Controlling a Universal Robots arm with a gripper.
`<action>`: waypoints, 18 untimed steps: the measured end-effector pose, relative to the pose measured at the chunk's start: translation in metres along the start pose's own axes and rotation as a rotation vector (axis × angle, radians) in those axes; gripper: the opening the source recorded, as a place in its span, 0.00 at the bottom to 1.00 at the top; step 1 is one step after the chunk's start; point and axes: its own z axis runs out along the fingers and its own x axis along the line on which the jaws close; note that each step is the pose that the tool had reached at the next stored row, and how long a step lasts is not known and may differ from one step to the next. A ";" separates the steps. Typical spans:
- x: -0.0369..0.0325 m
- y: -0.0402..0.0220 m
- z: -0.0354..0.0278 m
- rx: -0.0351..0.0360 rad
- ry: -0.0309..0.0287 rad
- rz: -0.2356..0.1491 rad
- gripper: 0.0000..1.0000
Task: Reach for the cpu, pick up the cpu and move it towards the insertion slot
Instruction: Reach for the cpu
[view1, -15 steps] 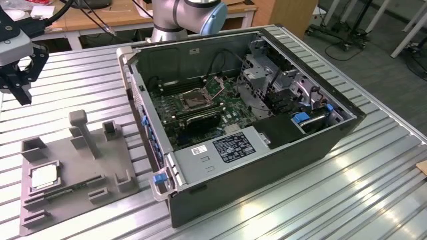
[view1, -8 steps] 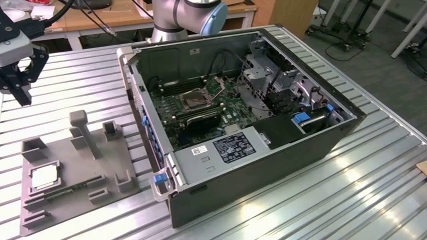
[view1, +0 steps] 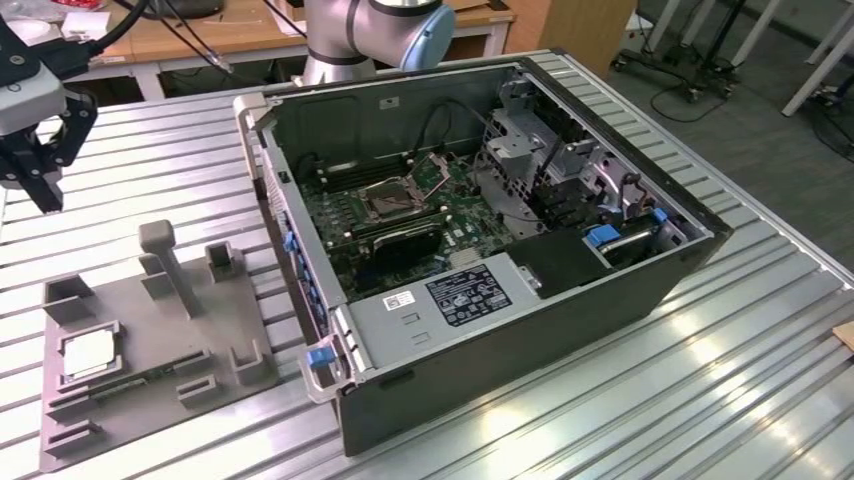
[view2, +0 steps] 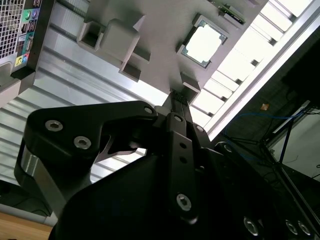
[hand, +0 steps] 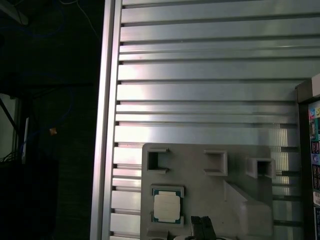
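Gripper (view1: 47, 200) high at the exterior view's left, hanging over the slatted table (view1: 694, 400), beyond the far end of the grey fixture (view1: 160, 345) and apart from it. Fingers pressed together tip to tip, nothing gripped between them. Same closed tips seen in both wrist views, in the second wrist view as one dark narrow point (view2: 176, 97) aimed toward the fixture. Cpu (view1: 87, 352) flat in a square pocket of the fixture, pale top up, on the side toward the exterior view's left; untouched, well apart from the gripper. In the first wrist view, cpu (hand: 167, 206) framed by low corner walls, close beside the closed tips (hand: 201, 225) as pictured, though well below them. Green strip (view1: 127, 385) in its own groove just beside the cpu, toward the fixture's near edge. Upright posts and open-sided blocks elsewhere on the fixture. Case (view1: 534, 320) on its side to the exterior view's right of the fixture, open face up, board exposed. Slot (view1: 390, 198) on that board, shiny frame round a dark centre, well apart from both cpu and gripper. Arm (view1: 360, 35) rising behind the case.
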 end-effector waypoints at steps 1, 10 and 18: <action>0.0000 0.0000 0.0003 0.0000 0.0000 0.000 0.11; 0.0006 -0.0001 0.0010 -0.0001 -0.0002 0.000 0.11; 0.0021 -0.0012 0.0015 0.0000 -0.0001 0.000 0.11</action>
